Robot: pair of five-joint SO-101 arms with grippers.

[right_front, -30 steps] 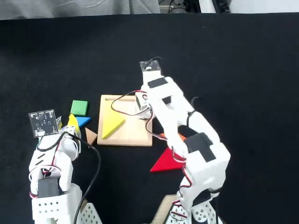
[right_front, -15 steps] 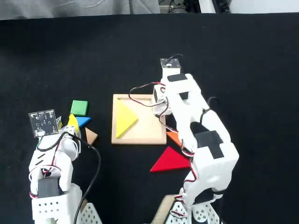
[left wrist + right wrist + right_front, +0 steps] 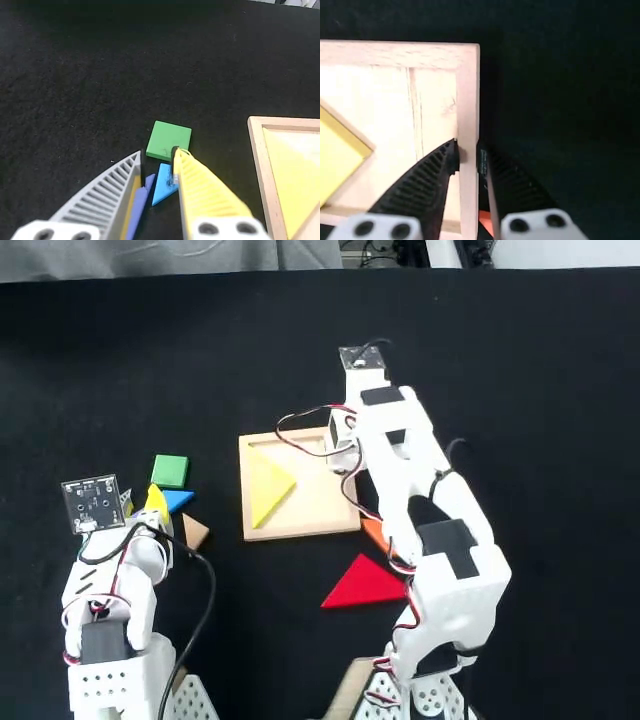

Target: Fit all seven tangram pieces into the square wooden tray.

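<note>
At the left, the left arm is kept folded near its base. The left gripper (image 3: 158,156) is held low with its jaws slightly parted and empty. The blue triangle (image 3: 180,501) is seen just under its tips, the green square (image 3: 170,470) at twelve o'clock of them and a tan piece (image 3: 195,532) at four o'clock. In the middle, the tray (image 3: 320,492) holds one yellow triangle (image 3: 268,490), so fitting is judged barely begun. The step in hand is taken to be positioning the tray. The right arm is stretched forward, and the right gripper (image 3: 466,152) is clenched on the tray's three o'clock rim. Release is called for next, then a pick of the orange piece (image 3: 374,531) or red triangle (image 3: 365,583) at five o'clock.
</note>
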